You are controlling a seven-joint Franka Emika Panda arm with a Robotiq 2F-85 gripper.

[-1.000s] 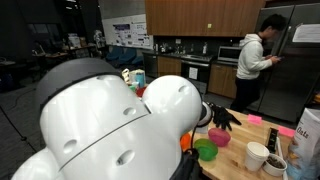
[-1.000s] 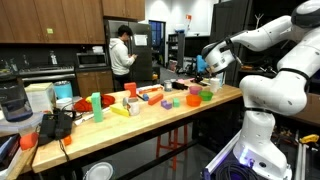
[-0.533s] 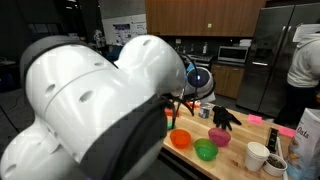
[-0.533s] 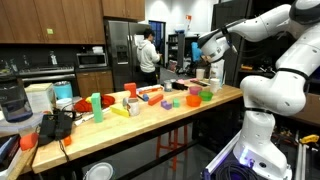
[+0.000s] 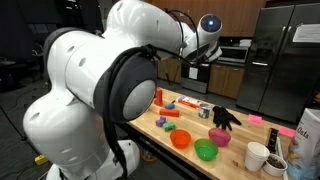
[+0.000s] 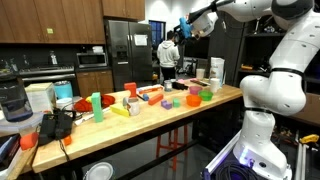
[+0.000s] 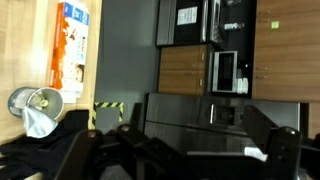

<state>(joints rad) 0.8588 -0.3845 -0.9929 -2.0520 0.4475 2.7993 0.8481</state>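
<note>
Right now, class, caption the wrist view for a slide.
Open jaws high in the air; at left, a wooden table with a metal can and orange-and-white printed box; steel microwave beyond.

Only "Oats" can be read, on the bag at the worktop's edge.
Print on the box (image 7: 75, 40) is blurred.

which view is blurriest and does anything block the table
Wrist view: blurriest, the end effector just a dark smear at the bottom, the metal can washed out. In an exterior view the close, soft white arm covers one end of the table. In an exterior view the table is unblocked and fairly sharp, background dim.
</note>
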